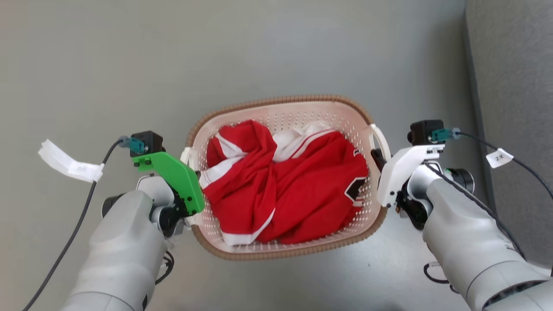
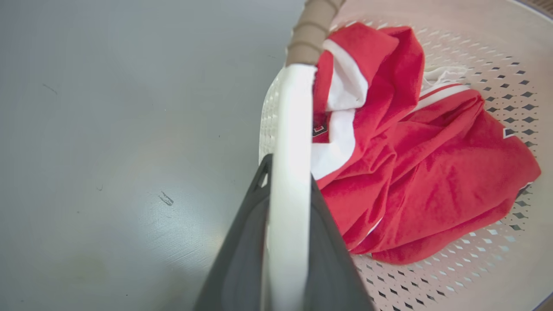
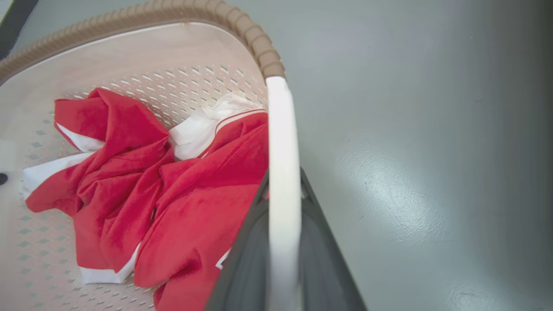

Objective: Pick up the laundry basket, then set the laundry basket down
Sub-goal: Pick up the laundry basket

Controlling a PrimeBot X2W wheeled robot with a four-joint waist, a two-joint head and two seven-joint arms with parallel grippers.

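Grey floor (image 1: 129, 65) under the laundry basket (image 1: 285, 100), red-and-white garment (image 1: 298, 185) heaped inside it, left gripper (image 2: 288, 172) clamped on its left handle (image 2: 293, 108), right gripper (image 3: 283, 177) clamped on its right handle (image 3: 281, 121).

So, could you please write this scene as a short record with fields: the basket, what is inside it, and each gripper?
basket: laundry basket, cream, perforated, brown rim, between the two arms
contents: red and white garment, crumpled
left gripper: shut on the left handle, one finger on each side
right gripper: shut on the right handle, one finger on each side
surface below: grey floor
lifted or resting: cannot tell
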